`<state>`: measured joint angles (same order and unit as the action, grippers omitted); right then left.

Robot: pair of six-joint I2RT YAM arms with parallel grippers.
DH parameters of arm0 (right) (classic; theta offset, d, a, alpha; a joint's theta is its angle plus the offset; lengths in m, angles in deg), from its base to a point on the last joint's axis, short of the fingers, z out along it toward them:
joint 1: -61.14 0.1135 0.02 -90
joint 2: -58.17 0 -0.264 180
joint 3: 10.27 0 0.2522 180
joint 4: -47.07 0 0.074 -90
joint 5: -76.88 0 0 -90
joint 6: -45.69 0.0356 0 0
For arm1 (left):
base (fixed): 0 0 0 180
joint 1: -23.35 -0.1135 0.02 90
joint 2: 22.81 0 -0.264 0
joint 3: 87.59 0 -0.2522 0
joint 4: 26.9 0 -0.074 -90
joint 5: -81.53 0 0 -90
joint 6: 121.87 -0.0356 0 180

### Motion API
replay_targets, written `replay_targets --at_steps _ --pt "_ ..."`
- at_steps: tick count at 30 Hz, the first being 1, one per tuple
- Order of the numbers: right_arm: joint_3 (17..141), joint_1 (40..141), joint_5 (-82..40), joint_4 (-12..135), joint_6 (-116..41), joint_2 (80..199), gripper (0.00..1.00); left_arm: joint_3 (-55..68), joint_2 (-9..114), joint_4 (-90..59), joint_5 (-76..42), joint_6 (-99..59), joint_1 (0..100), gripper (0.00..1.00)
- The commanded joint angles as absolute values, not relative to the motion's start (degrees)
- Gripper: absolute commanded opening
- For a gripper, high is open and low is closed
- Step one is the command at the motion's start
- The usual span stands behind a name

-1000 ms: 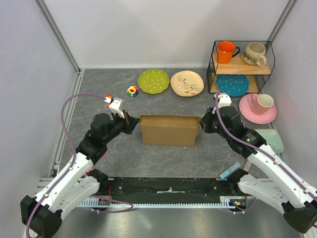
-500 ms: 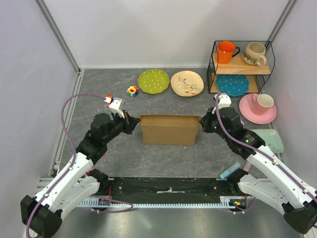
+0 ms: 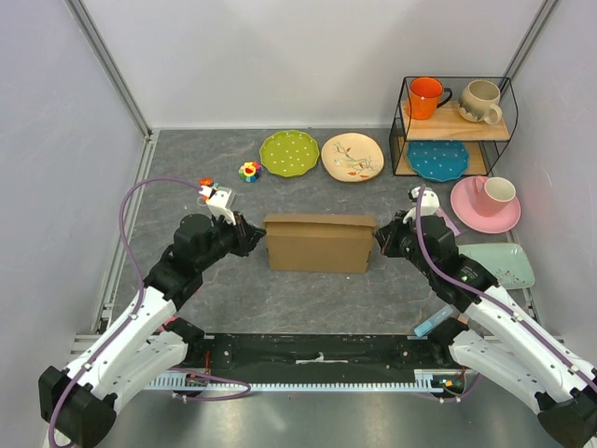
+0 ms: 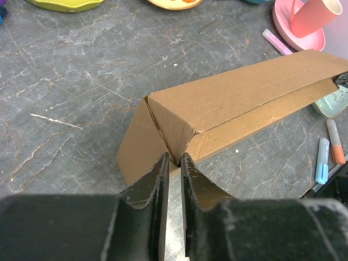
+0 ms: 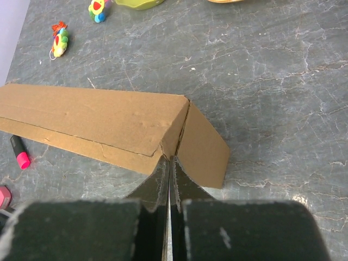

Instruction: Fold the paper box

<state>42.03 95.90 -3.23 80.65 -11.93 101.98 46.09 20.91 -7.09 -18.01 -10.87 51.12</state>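
Left wrist view: left end effector [image 4: 174, 162] is slightly parted, tips at one end of the paper box [image 4: 239, 98]. Right end effector [image 5: 168, 166] is closed, touching the opposite end.

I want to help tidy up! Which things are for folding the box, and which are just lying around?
For the job: paper box, left gripper, right gripper.
Just lying about: green plate, cream plate, blue plate, orange mug, beige mug, pink cup, flower toy.

left gripper [image 4: 174, 159]: jaws barely parted | right gripper [image 5: 167, 162]: jaws together (both angled inward)
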Motion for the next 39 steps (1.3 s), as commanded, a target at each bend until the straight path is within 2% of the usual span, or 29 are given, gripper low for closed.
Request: replay_targets --at_steps 1,5,18,39 --pt "42.4 95.7 -1.8 88.8 -12.3 105.1 0.00 40.9 21.1 -0.2 -16.4 -12.4 51.0 0.25" --pt "42.8 95.8 -1.4 88.7 -12.4 105.2 0.00 36.8 21.0 0.9 -16.8 -13.6 51.0 0.31" --pt "43.2 95.8 -1.8 89.0 -12.6 105.0 0.00 35.9 24.9 -0.2 -16.6 -16.5 51.0 0.32" --pt "42.2 95.8 -2.0 89.1 -12.8 104.8 0.00 33.2 28.9 -2.5 -17.5 -16.4 51.0 0.27"
